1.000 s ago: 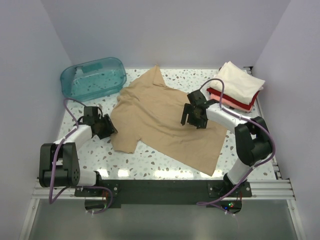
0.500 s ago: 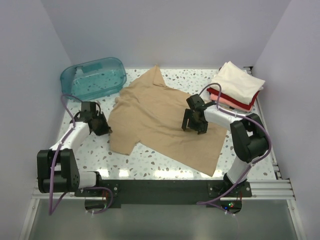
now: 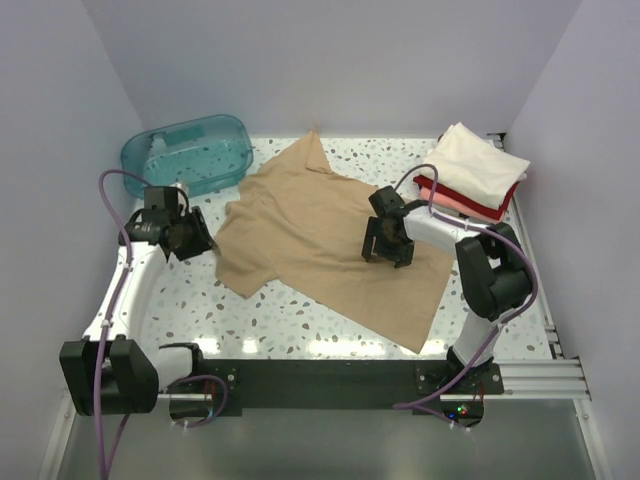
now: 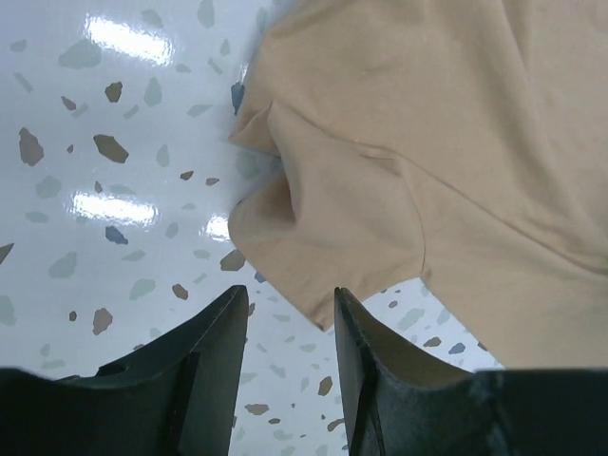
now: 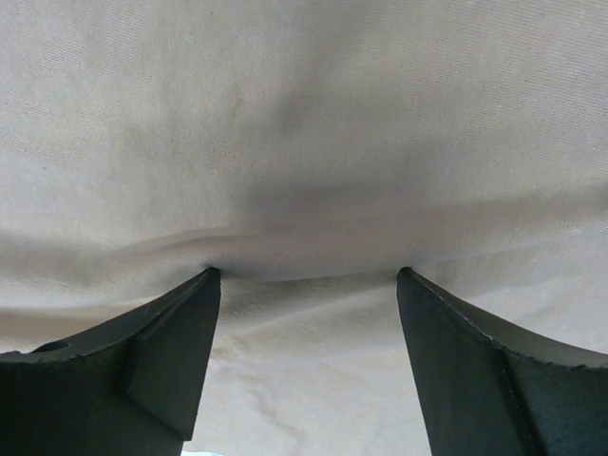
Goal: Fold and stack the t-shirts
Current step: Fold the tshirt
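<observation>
The tan t-shirt lies spread flat across the middle of the table. Its left sleeve ends just ahead of my left gripper, which is open with only bare table between its fingers. In the top view my left gripper hovers just left of that sleeve. My right gripper is open wide on the shirt's right half, both fingertips pressing into the tan cloth. A cream-white folded t-shirt tops a stack over red and pink ones at the back right.
A translucent teal tub stands at the back left, close behind my left arm. White walls close in the speckled table on three sides. The folded stack sits against the right edge.
My left gripper closed slightly and drew back left and upward, away from the sleeve. The sleeve edge shifted slightly left. My right gripper lowered a little onto the shirt.
</observation>
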Motion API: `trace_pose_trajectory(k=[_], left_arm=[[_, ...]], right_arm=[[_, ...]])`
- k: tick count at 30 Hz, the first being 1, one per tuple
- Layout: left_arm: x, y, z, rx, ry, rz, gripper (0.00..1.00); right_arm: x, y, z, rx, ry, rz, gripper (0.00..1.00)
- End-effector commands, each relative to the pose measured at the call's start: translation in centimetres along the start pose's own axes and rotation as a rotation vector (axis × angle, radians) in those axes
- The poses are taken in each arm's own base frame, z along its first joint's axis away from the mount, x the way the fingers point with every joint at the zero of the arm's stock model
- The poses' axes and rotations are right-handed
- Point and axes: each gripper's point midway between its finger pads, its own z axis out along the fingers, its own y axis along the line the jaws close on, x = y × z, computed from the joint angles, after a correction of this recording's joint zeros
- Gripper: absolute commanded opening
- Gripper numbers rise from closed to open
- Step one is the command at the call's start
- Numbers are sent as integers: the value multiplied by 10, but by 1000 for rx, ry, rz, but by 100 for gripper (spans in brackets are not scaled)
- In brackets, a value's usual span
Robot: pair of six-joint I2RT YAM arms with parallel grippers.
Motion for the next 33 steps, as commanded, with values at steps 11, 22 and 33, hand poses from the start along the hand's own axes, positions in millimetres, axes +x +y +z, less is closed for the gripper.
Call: trace_pose_trajectory(k=[11, 22, 33], left_arm=[[61, -1, 68, 135, 172, -15, 48], [60, 20, 86, 18, 190, -13, 52], [39, 23, 69, -22, 45, -58, 62]], right_arm=[[-8, 10, -22, -68, -67, -28, 75], [-4, 8, -29, -85, -75, -20, 75], [-1, 10, -29, -103, -67, -14, 75]])
